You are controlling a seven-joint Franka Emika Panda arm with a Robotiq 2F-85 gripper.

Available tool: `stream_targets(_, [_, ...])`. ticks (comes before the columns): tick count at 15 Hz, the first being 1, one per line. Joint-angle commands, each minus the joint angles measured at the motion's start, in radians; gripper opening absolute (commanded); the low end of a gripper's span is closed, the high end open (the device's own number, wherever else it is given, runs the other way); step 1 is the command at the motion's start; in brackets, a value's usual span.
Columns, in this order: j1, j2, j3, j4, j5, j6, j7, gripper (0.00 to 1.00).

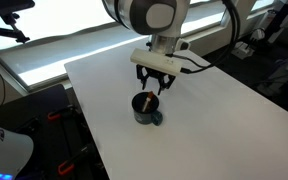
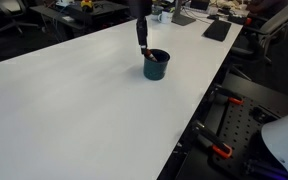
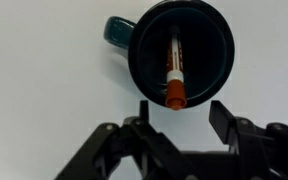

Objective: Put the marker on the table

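Observation:
The marker (image 3: 174, 72) stands inside the dark round mug (image 3: 209, 45), its orange-red end leaning on the mug's near rim. My gripper (image 3: 182, 112) is open and empty, hovering just above the mug with the marker's orange-red end between and ahead of the fingers. In both exterior views the gripper (image 1: 155, 82) hangs over the mug (image 1: 146, 109) on the white table (image 1: 214, 120); the mug (image 2: 156, 65) sits near the table's edge (image 2: 74, 110). The marker's orange-red tip shows at the mug's rim (image 1: 144, 98).
Beyond the table edges are black robot-stand equipment with red clamps (image 2: 224, 140), desks with monitors and clutter (image 2: 216, 28) and a window ledge (image 1: 44, 50).

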Motion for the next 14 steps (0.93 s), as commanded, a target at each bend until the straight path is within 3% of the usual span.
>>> stream_targets(1, [-0.004,-0.009,-0.006,-0.002,0.005,-0.03,0.023,0.44])
stream_targets(2, [-0.005,-0.009,-0.008,-0.002,0.004,-0.03,0.023,0.53])
stream_targets(6, [-0.009,-0.01,-0.008,-0.004,0.005,-0.039,0.026,0.66])
stream_targets(9, [-0.01,-0.008,-0.006,-0.004,0.007,-0.045,0.023,0.53])
stream_targets(10, [-0.01,-0.008,-0.006,-0.004,0.007,-0.045,0.022,0.34])
stream_targets(14, [-0.01,-0.007,-0.006,-0.004,0.008,-0.047,0.023,0.02])
